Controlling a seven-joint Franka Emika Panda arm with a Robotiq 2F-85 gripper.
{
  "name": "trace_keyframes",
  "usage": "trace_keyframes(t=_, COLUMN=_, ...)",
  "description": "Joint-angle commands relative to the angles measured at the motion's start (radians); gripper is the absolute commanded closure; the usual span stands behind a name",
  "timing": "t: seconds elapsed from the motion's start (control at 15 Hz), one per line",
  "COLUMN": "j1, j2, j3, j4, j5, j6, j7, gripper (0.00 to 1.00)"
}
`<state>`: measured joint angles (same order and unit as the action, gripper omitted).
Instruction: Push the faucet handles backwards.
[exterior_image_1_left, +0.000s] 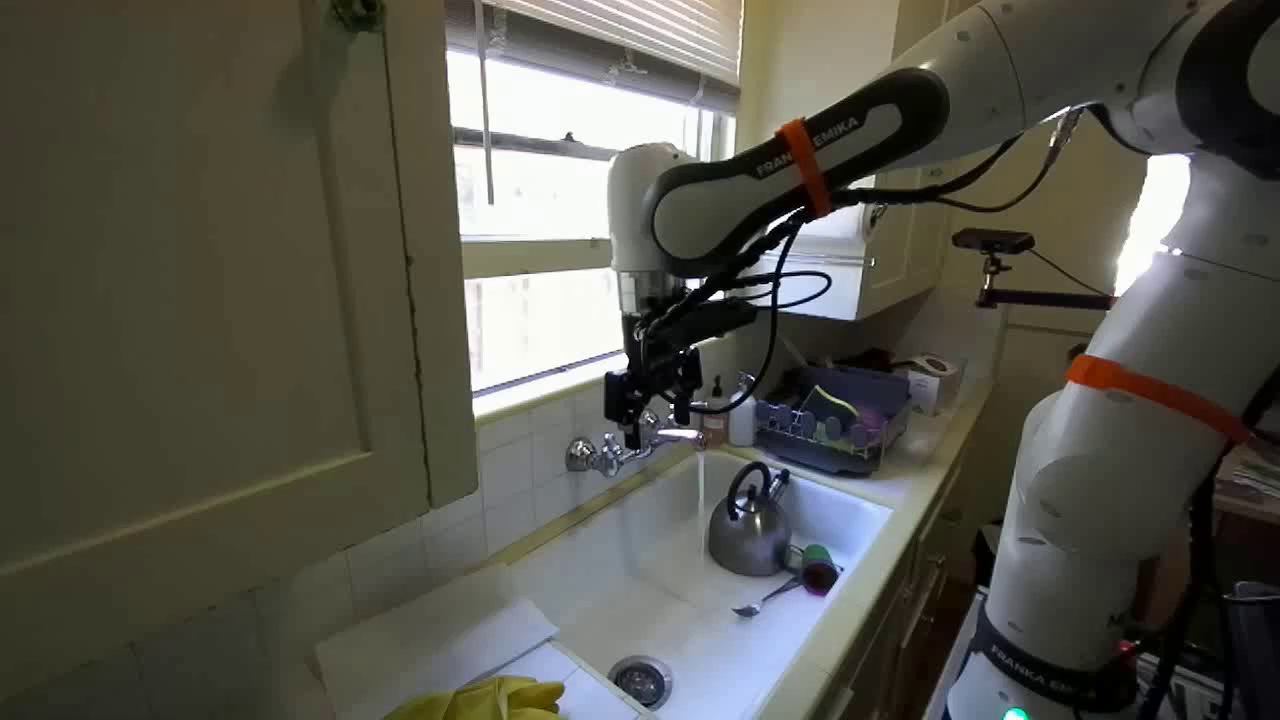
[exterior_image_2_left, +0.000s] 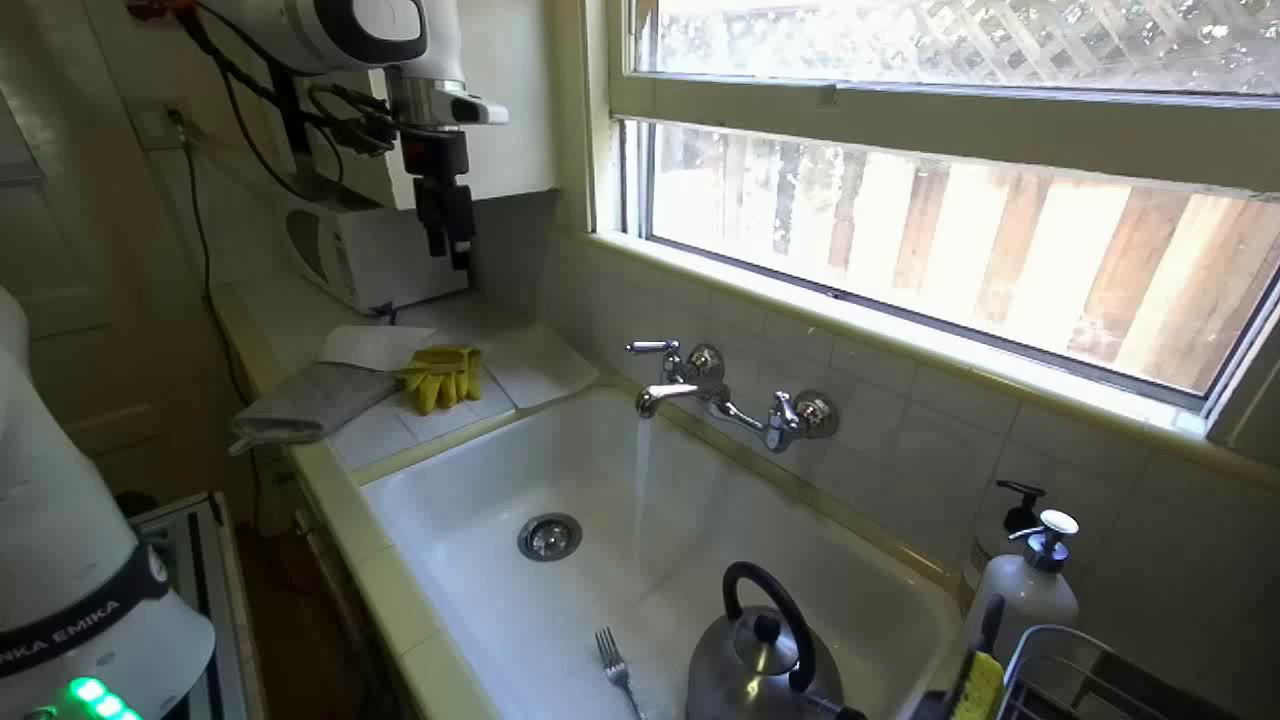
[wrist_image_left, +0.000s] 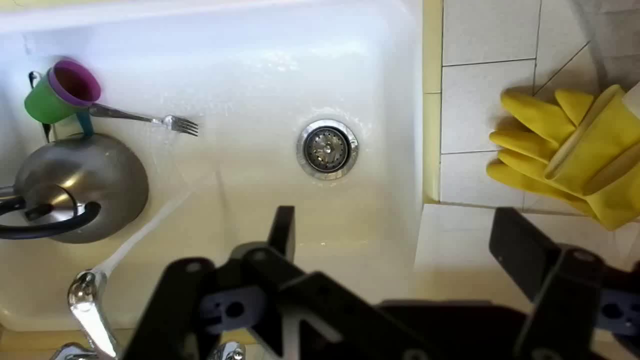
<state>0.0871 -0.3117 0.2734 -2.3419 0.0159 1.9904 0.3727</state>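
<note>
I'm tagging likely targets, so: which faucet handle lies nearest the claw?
The faucet handle seen above the spout in an exterior view. The claw hangs to the upper left; the lower-right faucet handle is farther.

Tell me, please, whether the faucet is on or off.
On: a stream of water falls from the spout into the sink, visible in all three views.

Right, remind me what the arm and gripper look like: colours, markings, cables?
The smooth, rounded white robot arm has black trim, white "FRANKA EMIKA" lettering, two bright orange bands and black cables looping along it, with green lights at its base. Past a silver metal wrist collar, the matte black two-fingered gripper shows angular jointed links, grey plates and flat dark pads.
</note>
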Motion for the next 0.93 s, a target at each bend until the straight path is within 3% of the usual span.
trace_keyframes(t=0.0, j1=0.018, j2=0.002, j3=-0.017, j4=0.001, j5=-0.006, j6=-0.002, j7=0.004, gripper=0.00)
trace_keyframes(t=0.47, j1=-0.002, j2=0.029, j3=-0.017, j4=0.012, j5=-0.022, j6=0.014, j7=0.049, gripper=0.00)
trace_keyframes(t=0.87, j1=-0.098, j2=0.226, j3=-0.116, j4=0.065, j5=-0.007, j6=0.231, j7=0.208, gripper=0.00)
